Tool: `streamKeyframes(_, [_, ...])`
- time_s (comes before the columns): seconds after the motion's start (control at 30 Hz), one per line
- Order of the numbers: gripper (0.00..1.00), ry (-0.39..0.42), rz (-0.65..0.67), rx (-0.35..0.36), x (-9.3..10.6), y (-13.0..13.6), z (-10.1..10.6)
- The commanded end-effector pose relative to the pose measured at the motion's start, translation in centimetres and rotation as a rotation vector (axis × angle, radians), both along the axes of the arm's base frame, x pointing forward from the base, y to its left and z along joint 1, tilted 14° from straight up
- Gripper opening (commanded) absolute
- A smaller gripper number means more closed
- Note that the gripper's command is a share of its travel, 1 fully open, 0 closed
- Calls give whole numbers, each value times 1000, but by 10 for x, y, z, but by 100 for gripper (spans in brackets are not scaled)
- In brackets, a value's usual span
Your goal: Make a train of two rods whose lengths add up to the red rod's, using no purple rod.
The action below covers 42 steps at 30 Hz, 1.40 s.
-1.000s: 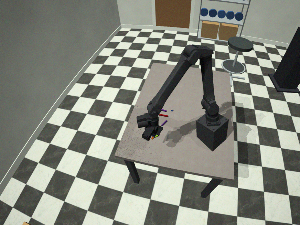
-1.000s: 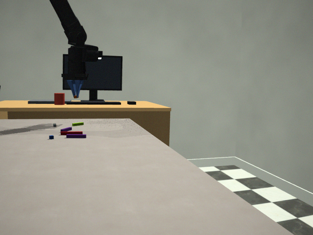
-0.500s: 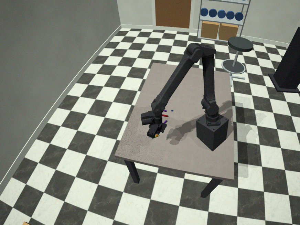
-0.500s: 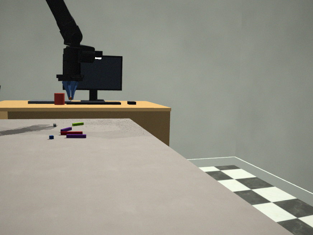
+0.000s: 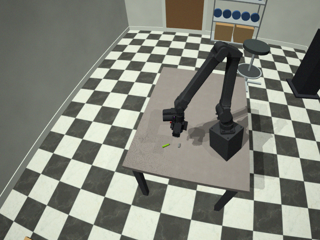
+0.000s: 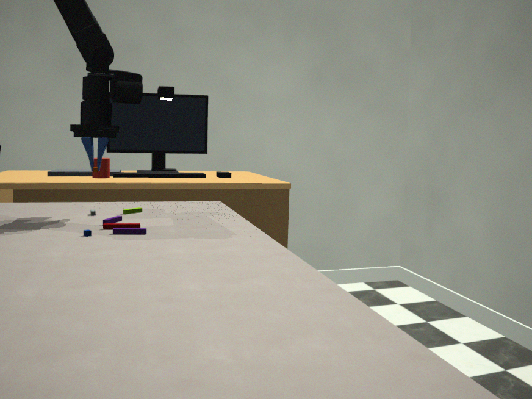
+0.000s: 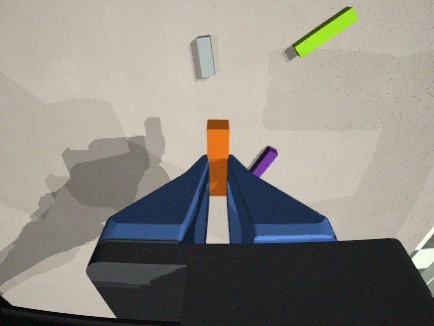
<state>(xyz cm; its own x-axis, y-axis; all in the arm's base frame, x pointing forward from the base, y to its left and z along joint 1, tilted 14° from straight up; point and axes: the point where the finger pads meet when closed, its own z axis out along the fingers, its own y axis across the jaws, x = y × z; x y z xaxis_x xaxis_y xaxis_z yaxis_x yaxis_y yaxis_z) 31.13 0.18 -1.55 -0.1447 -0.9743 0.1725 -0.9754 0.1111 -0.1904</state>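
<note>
Wrist view first: the orange rod (image 6: 95, 168) (image 7: 218, 143) is pinched between the two blue fingertips of the claw (image 5: 176, 135) (image 6: 96, 169) (image 7: 218, 164), which stands narrow around it. The rod is off the table (image 5: 206, 167) (image 6: 215, 300) (image 7: 50, 50), up in the air, with one end sticking out past the fingertips; from the top it is hidden under the arm (image 5: 199, 80) (image 6: 81, 25)

Down on the tabletop, the grey rod (image 5: 179, 145) (image 6: 93, 212) (image 7: 204, 57) lies flat, with the lime rod (image 5: 166, 145) (image 6: 132, 210) (image 7: 326, 32) to one side of it, apart and slanted another way. No train is laid yet, since the grey rod lies by itself and the orange one is in the claw

In the exterior view, a slanted purple rod (image 6: 112, 220) (image 7: 264, 161) lies near the red rod (image 5: 170, 122) (image 6: 121, 226); in the wrist view a finger hides part of that purple rod. A second purple rod (image 6: 129, 230) lies on the other side of the red one, and the small blue rod (image 6: 86, 233) sits near it, apart. Farther out, a desk (image 6: 266, 185) carries a monitor (image 6: 171, 124) and a red cylinder (image 6: 104, 167), the latter partly behind the fingertips

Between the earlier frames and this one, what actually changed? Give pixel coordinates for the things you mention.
The claw (image 5: 176, 135) (image 6: 96, 169) (image 7: 218, 164) moved left in the exterior view and turned, carrying the orange rod (image 6: 95, 168) (image 7: 218, 142). Nothing was newly gripped or released. The lime rod (image 5: 166, 145) (image 6: 132, 210) (image 7: 327, 32), grey rod (image 5: 179, 145) (image 6: 93, 213) (image 7: 205, 57), red rod (image 5: 170, 122) (image 6: 121, 226) and blue rod (image 6: 86, 233) stayed put.
</note>
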Motion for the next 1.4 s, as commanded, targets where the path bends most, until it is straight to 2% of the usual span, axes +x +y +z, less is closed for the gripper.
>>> streamKeyframes(0.0, [4, -13, 122, -3, 0, -9, 7])
streamKeyframes(0.1, [4, -13, 122, -3, 0, -9, 7])
streamKeyframes(0.13, [4, -21, 135, -3, 16, -3, 10])
streamKeyframes(0.2, [4, -21, 136, -3, 16, -3, 10])
streamKeyframes(0.3, [4, -1, 135, -4, 7, -4, 5])
streamKeyframes(0.43, [4, -7, 135, -4, 7, -4, 6])
streamKeyframes(0.67, [4, 14, 122, -4, -1, -10, -6])
streamKeyframes(1.17, [4, 15, 122, -4, 7, -22, -62])
streamKeyframes(1.37, [4, 7, 122, -5, 15, -25, -74])
